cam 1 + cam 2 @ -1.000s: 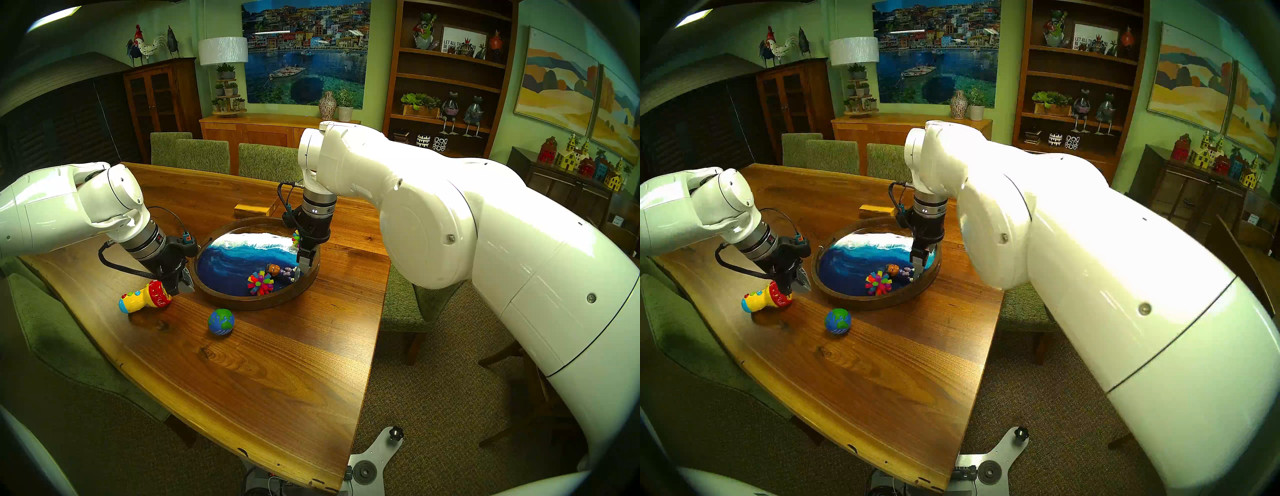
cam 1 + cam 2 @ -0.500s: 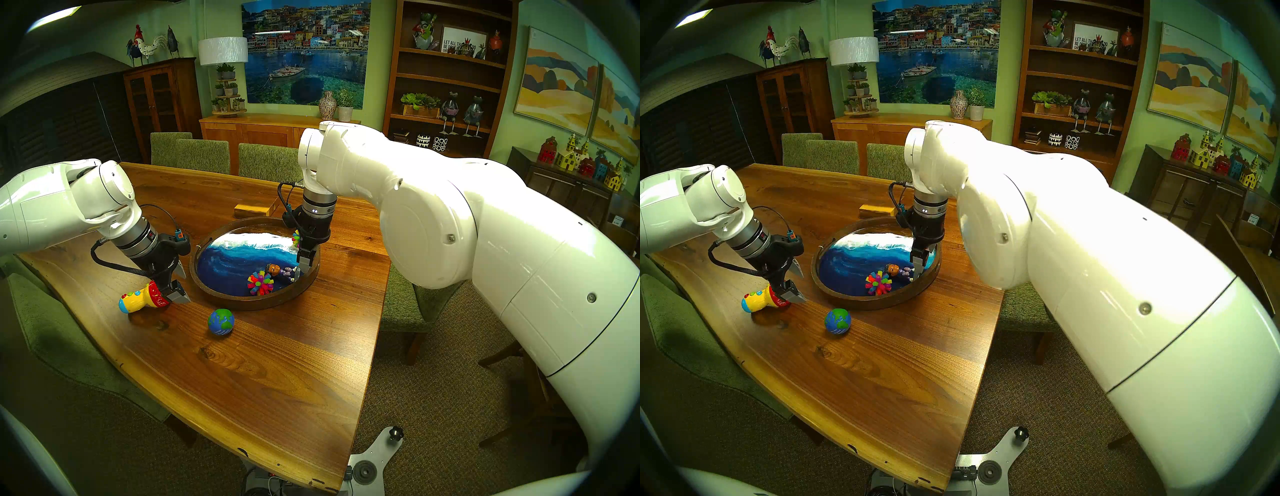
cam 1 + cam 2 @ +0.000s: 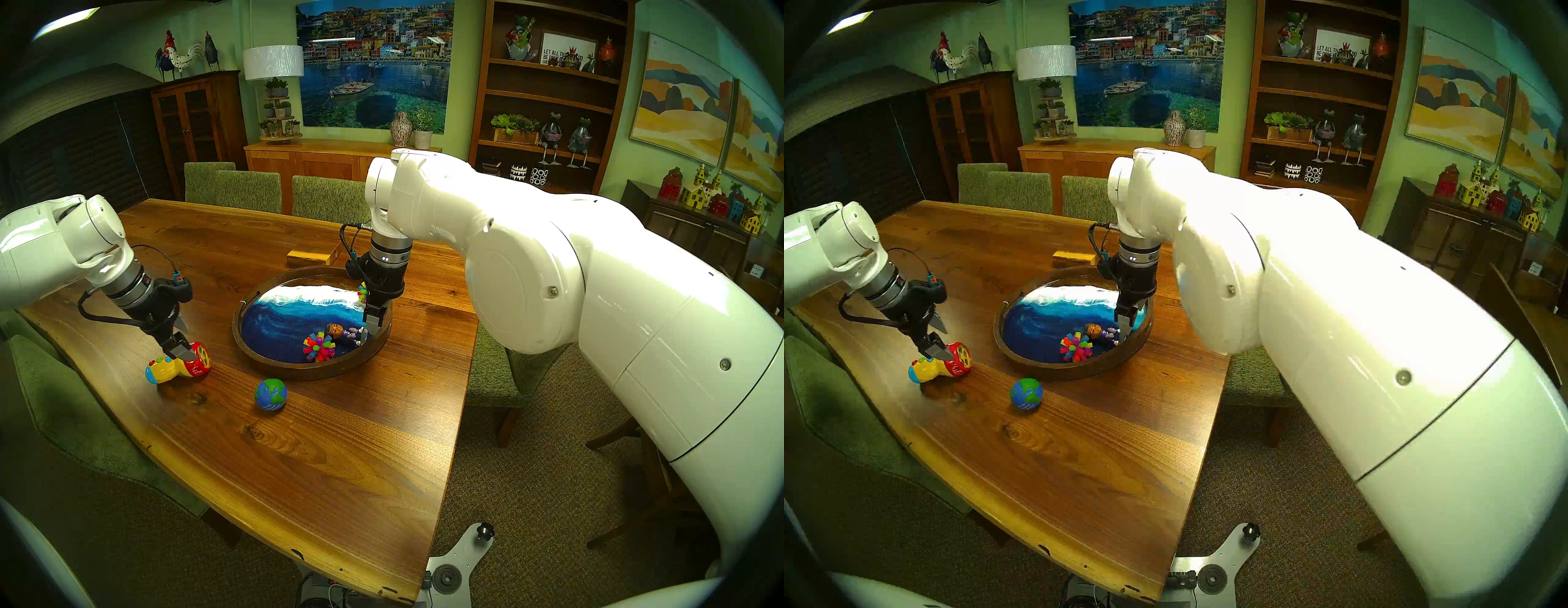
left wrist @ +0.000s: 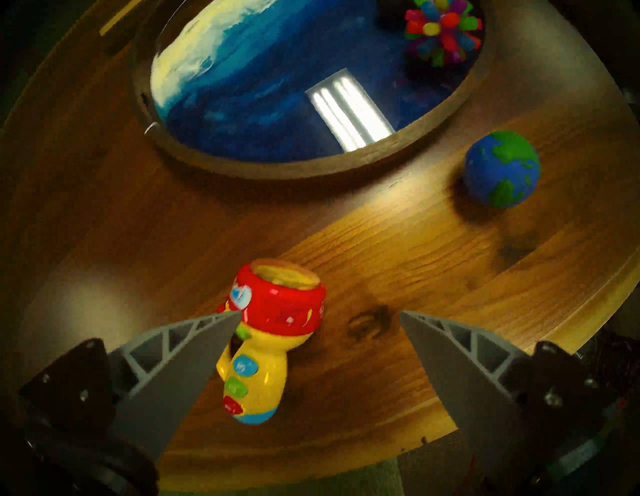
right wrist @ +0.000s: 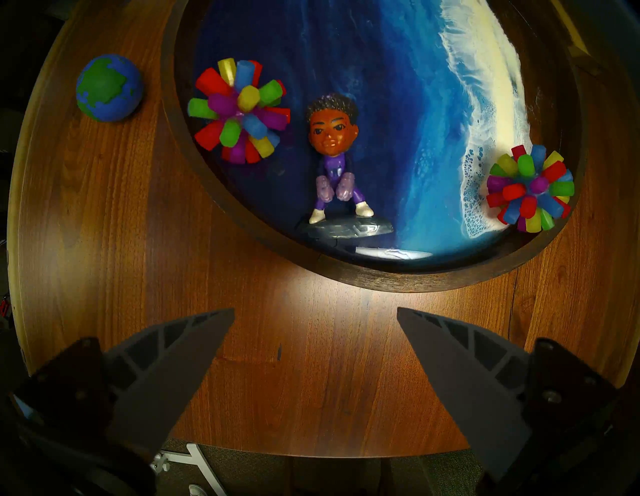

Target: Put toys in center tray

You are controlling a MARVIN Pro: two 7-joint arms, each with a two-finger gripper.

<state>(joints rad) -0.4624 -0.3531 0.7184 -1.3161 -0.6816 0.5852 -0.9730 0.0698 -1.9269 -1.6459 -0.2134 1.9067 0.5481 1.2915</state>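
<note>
The red-yellow-blue flashlight toy lies on the table left of the round ocean-wave tray. My left gripper is open well above the toy's neck; in the left wrist view the toy lies between the fingers, close to the left one. The globe ball sits on the table in front of the tray. In the tray lie the doll in purple and two spiky balls. My right gripper hangs open and empty over the tray's right rim, beside the doll.
A yellowish wooden block lies behind the tray. Green chairs stand along the far and side edges of the table. The table's front edge curves toward me.
My left arm has swung left, away from the tray rim, and its open gripper now sits over the flashlight toy's neck. The toys and the right arm have not moved.
</note>
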